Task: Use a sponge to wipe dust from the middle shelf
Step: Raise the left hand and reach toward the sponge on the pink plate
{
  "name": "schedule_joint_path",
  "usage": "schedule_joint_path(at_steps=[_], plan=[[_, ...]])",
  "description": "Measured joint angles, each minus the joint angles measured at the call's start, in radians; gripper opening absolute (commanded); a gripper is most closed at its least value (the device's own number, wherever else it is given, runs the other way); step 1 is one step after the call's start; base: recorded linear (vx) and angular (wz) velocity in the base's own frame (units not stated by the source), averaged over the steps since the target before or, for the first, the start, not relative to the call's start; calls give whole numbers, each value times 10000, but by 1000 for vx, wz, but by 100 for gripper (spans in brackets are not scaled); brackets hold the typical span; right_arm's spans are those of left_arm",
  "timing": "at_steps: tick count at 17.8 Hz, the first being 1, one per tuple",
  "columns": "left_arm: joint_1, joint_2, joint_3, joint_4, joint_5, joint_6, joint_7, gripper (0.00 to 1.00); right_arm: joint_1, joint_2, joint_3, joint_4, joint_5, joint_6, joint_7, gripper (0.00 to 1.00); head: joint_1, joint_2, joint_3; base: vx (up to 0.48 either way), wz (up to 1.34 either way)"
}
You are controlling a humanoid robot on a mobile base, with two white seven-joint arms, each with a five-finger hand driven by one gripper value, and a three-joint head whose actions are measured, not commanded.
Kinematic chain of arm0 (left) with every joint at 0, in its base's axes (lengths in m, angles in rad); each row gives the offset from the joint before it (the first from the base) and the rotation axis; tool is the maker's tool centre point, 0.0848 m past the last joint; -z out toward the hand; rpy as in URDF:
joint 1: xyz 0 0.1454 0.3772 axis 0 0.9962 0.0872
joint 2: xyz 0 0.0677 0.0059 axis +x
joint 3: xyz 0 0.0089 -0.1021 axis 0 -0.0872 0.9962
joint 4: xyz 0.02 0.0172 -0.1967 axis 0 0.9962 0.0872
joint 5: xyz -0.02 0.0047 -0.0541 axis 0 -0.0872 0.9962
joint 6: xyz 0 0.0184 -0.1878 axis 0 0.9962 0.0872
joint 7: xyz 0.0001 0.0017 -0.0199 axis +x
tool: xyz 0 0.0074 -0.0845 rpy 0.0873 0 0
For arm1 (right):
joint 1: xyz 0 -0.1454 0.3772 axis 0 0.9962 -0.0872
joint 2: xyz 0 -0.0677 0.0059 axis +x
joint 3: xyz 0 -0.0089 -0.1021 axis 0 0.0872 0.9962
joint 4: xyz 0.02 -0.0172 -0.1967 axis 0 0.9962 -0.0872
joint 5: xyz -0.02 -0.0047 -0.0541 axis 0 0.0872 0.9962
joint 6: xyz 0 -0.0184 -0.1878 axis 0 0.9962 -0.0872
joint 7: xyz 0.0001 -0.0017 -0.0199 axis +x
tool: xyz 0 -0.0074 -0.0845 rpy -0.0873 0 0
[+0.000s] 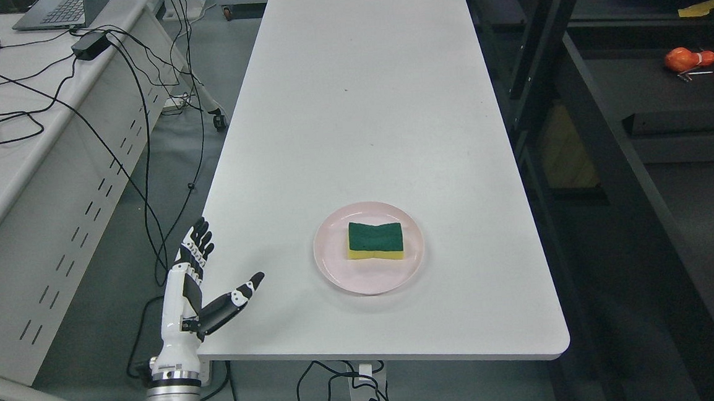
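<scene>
Resting green-side up on the pink plate near the table's front edge, the sponge sat unobstructed, likely staged for easy pickup. Left hand stood off the table's left edge, fingers spread, empty, well apart from it.

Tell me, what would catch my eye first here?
Probably the green and yellow sponge lying on a pink plate near the front of the long white table. Next, the robot's left hand, fingers spread, raised just off the table's front left corner and holding nothing.
</scene>
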Motion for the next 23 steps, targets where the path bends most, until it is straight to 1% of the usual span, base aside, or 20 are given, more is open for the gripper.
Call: schedule_joint_path(at_steps=[7, 9, 11, 12, 14, 17, 20, 23], plan=[[-129, 61, 210, 2, 0, -18, -59, 99, 0, 0, 0, 0, 0, 0, 0, 100, 0, 0, 0, 0, 0], [-340, 321, 201, 105, 0, -100, -77, 99, 0, 0, 0, 0, 0, 0, 0, 100, 0, 0, 0, 0, 0], [-619, 756, 167, 306, -172, -465, -91, 99, 0, 0, 0, 0, 0, 0, 0, 100, 0, 0, 0, 0, 0], [-838, 1057, 145, 454, -510, -744, -91, 99, 3, 0, 0, 0, 0, 0, 0, 100, 0, 0, 0, 0, 0], [-1260, 1508, 30, 750, -1464, -1221, -479, 99, 0, 0, 0, 0, 0, 0, 0, 100, 0, 0, 0, 0, 0], [-2099, 2065, -189, 1262, -3410, -1950, -1540, 97, -1, 0, 0, 0, 0, 0, 0, 100, 0, 0, 0, 0, 0], [-2919, 2456, -539, 1623, -4891, -2257, -2050, 97, 1, 0, 0, 0, 0, 0, 0, 100, 0, 0, 0, 0, 0], [-3741, 2748, -954, 2017, -6644, -2342, -2434, 97, 0, 0, 0, 0, 0, 0, 0, 100, 0, 0, 0, 0, 0]])
